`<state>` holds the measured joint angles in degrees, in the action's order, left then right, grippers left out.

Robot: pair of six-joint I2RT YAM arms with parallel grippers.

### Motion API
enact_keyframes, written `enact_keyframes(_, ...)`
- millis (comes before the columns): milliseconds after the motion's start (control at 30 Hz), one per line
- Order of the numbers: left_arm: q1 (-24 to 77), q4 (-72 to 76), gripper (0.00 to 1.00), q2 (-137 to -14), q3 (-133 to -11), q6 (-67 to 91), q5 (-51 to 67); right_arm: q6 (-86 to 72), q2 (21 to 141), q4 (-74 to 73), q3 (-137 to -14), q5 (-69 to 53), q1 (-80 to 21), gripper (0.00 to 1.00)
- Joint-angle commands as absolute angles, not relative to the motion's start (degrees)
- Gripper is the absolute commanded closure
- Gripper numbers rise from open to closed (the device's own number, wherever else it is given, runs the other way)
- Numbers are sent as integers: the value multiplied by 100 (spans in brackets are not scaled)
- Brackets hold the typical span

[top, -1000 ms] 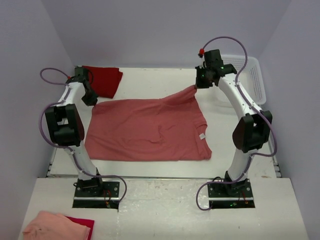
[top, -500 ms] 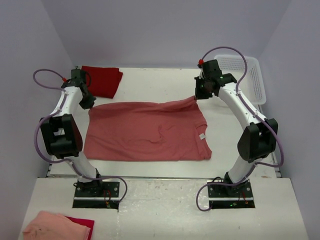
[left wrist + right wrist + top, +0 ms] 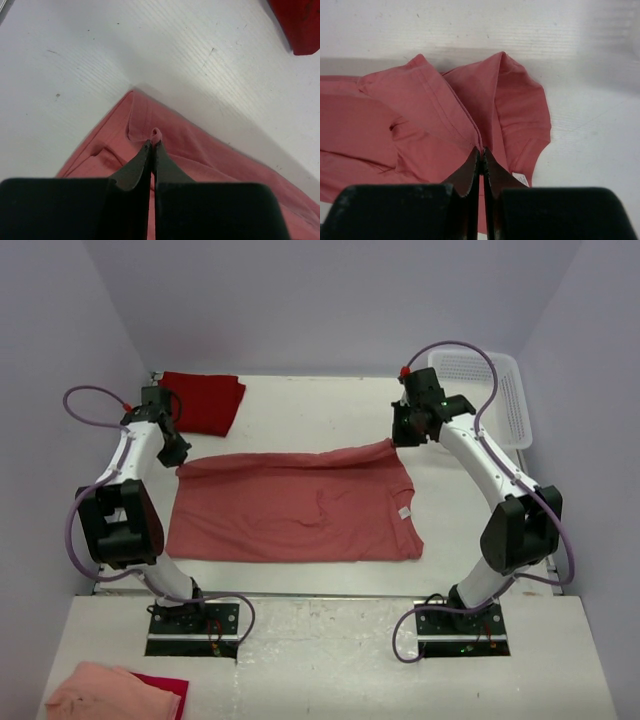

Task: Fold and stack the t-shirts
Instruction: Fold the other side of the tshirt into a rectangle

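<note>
**Position of work.** The salmon shirt (image 3: 295, 508) lies spread on the table (image 3: 300, 410), its long axis running left to right. The white neck label (image 3: 404, 511) is at the right end. The crimson shirt (image 3: 205, 400) lies folded at the far-left corner, apart from the salmon shirt and just beyond the left arm.

**End effectors.** The left gripper (image 3: 152, 143) is pressed together on a small tuft at the salmon shirt's far-left corner. The right gripper (image 3: 481, 152) is pinched on a fold of cloth at the far-right corner, beside the sleeve.

**Governing relation.** From both grippers the shirt's body lies toward the near edge. The held far edge runs parallel to the long axis. Each arm holds its own end, so neither is nearer. In my judgement the coming fold carries this edge nearward over the body, with both ends moving level.

**Change noted.** A second ago the right corner was raised in a peak and the far edge sloped. The corner is still held up and the edge nearly straight. Both grippers have come nearward.
</note>
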<state>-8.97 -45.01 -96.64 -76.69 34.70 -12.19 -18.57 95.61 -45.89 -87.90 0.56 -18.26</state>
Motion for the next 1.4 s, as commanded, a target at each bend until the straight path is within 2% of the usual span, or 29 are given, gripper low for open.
enact_keyframes(0,-914,-4544,100,-9273,-7541,3419,-1424,-2013,9212,-4614,-8623,202,-1819,100)
enact_keyframes(800,-914,-4518,100,-8798,-6671,3270,-1696,-2241,8324,-4368,-6971,395,-2127,100)
enact_keyframes(1367,-914,-4430,100,-8692,-6188,3182,-1846,-2329,7954,-4263,-6294,404,-2145,100)
